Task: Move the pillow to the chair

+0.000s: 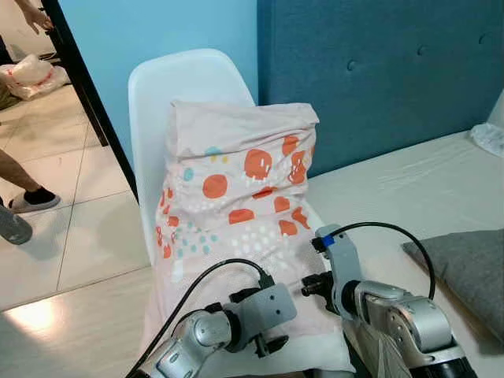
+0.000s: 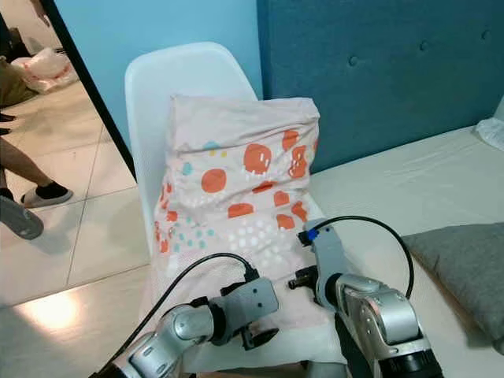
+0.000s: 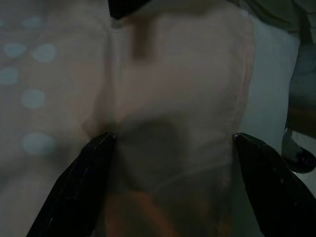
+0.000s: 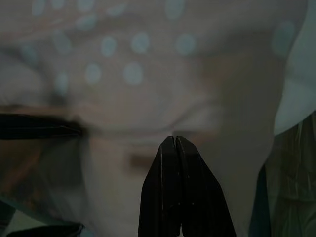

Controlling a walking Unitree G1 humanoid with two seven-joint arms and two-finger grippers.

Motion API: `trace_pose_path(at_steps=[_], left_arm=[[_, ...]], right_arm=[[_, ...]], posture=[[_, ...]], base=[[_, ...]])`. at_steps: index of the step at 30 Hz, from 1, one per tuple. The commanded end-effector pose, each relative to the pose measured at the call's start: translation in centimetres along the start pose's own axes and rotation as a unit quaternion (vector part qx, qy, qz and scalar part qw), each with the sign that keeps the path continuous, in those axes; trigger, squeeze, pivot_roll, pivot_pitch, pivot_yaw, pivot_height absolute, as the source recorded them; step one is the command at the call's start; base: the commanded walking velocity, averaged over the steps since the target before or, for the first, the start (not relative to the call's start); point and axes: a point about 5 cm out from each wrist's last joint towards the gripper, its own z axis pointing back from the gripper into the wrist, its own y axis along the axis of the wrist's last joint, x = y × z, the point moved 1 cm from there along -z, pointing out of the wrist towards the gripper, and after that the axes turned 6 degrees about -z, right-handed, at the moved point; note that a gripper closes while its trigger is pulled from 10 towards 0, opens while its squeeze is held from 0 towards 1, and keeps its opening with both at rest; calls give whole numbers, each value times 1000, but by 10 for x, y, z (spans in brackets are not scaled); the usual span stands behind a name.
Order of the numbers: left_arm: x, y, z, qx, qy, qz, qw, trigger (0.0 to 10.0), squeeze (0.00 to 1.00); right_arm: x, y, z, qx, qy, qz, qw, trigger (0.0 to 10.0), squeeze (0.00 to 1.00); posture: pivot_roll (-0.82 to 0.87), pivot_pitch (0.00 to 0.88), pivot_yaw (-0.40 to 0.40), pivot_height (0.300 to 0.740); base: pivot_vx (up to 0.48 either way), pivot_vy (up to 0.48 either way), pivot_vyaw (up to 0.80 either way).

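Two grippers worked the lower edge of the pale pink pillow with orange blotches (image 1: 236,197): left gripper (image 3: 173,143) fingers spread against the fabric, right gripper (image 4: 176,148) fingers pressed together. Pillow stood upright against the white plastic chair (image 1: 157,94), beside the bed (image 1: 409,189) and blue headboard (image 1: 378,71).

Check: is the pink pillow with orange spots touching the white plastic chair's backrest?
Touching. The left eye view shows the pillow leaning upright against the chair backrest, no gap.
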Motion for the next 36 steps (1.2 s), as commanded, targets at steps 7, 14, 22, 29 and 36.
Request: trace_pose_path(at_steps=[7, 14, 22, 29, 36], left_arm=[[10, -24, -5, -62, -9, -25, 998, 10000, 0], [21, -34, -10, -89, -41, -28, 995, 10000, 0], [31, -43, -15, -117, -62, -21, 991, 1765, 0], [32, -45, -16, -125, -62, -20, 990, 0, 0], [30, -45, -17, -127, -54, -22, 990, 0, 0]], right_arm=[[-6, 5, 6, 9, 4, 2, 1000, 10000, 0], [-5, 5, 9, 11, 0, 0, 1000, 10000, 0], [-4, 8, 12, 17, -8, -4, 1000, 10000, 0], [-3, 11, 14, 25, -13, -7, 1000, 10000, 0], [-2, 16, 15, 36, -16, -5, 999, 10000, 0]], posture=[[-63, 79, 60, 564], [-73, 78, 65, 564], [-78, 90, 71, 564], [-78, 94, 70, 564], [-78, 94, 65, 564]], base=[[0, 0, 0], [0, 0, 0], [0, 0, 0], [0, 0, 0], [0, 0, 0]])
